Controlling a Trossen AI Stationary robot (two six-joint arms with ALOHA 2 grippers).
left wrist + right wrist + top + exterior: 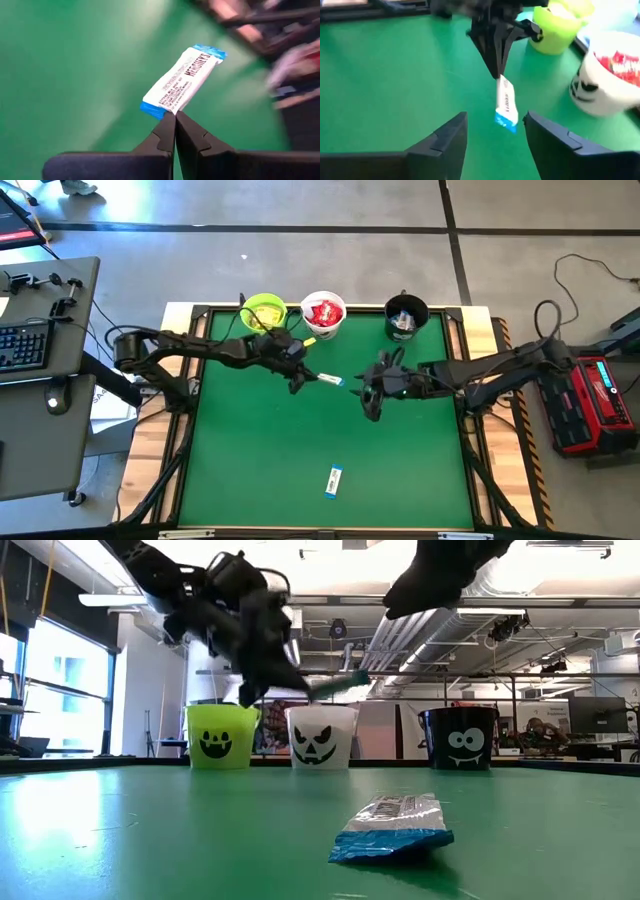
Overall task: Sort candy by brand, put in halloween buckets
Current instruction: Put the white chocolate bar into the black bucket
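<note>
My left gripper (311, 378) hangs over the table's far middle, shut on a narrow blue-and-white candy bar (330, 379). My right gripper (495, 135) stands open just right of that bar, with nothing between its fingers. A second blue-and-white bar (334, 480) lies flat on the green mat near the front edge. Along the far edge stand the lime green bucket (265, 312), the white bucket (323, 313) with red packets inside, and the black bucket (406, 316). My left gripper pinches the bar's near blue crimped end (159, 111) between its two fingertips (167, 131). The fingers come slanting down from the table's left and lie along the bar. The bar sticks out past the fingertips toward the right gripper, lifted clear of the mat.
The green mat (250, 460) has free room at its left, its right and around the loose bar. A desk with a keyboard (22, 345) stands left of the table. A red case (598, 402) lies to the right.
</note>
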